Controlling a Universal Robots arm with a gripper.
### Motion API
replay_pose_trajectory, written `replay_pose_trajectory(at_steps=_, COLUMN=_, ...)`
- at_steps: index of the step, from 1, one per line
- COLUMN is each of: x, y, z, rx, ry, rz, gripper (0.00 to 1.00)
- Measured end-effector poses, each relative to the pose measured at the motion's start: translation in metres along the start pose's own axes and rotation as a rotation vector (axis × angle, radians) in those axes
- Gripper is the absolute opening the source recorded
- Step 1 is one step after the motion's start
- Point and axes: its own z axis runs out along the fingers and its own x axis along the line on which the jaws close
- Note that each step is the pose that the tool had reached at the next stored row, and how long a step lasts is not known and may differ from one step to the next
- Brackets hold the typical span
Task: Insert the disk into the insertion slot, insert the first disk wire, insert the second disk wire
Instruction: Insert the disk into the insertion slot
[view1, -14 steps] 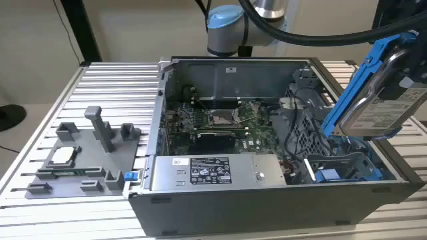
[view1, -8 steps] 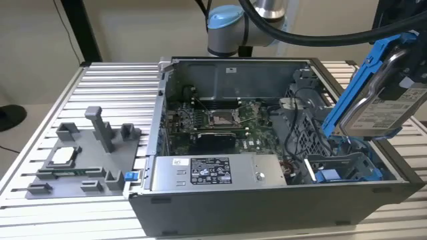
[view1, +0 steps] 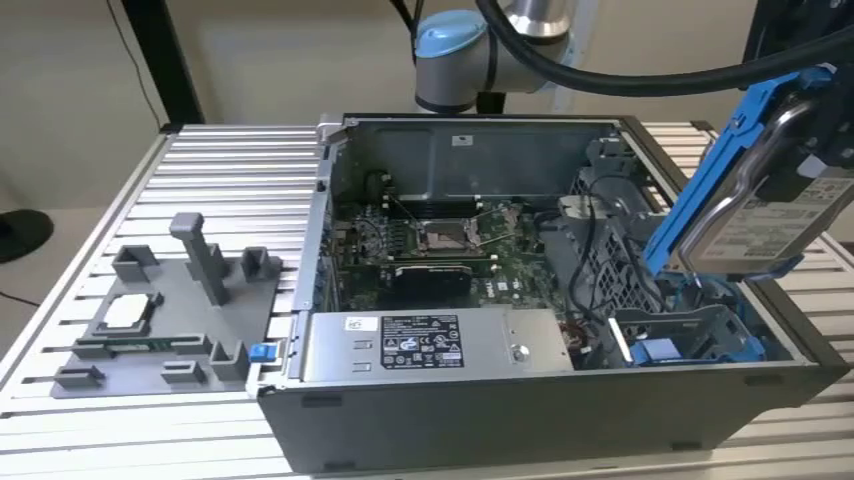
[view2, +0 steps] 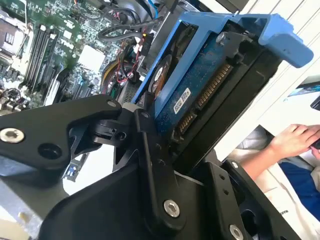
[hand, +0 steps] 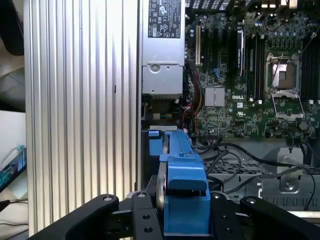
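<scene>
Ribbed metal counter (view1: 200, 170) bears an open grey computer case (view1: 534, 420); my tool (hand: 184, 212) clamps the blue-framed silver disk (view1: 747, 215), tilted at the exterior view's right above the blue-railed grey slot (view1: 687, 335).

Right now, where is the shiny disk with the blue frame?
On the exterior view's right, the disk hangs tilted in the gripper, just above the insertion slot in a corner of the computer case.

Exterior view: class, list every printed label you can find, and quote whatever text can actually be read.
White label on the silver power-supply box: print too small to read.
White label on the blue-framed silver hard disk: too blurred to read.
Nothing is legible.
</scene>
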Motion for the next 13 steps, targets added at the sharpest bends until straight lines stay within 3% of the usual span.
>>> replay_pose_trajectory(at_steps=13, x=0.0024, y=-0.001, z=0.0198, rx=0.0002, ry=0.0001, rz=-0.004, gripper=0.0)
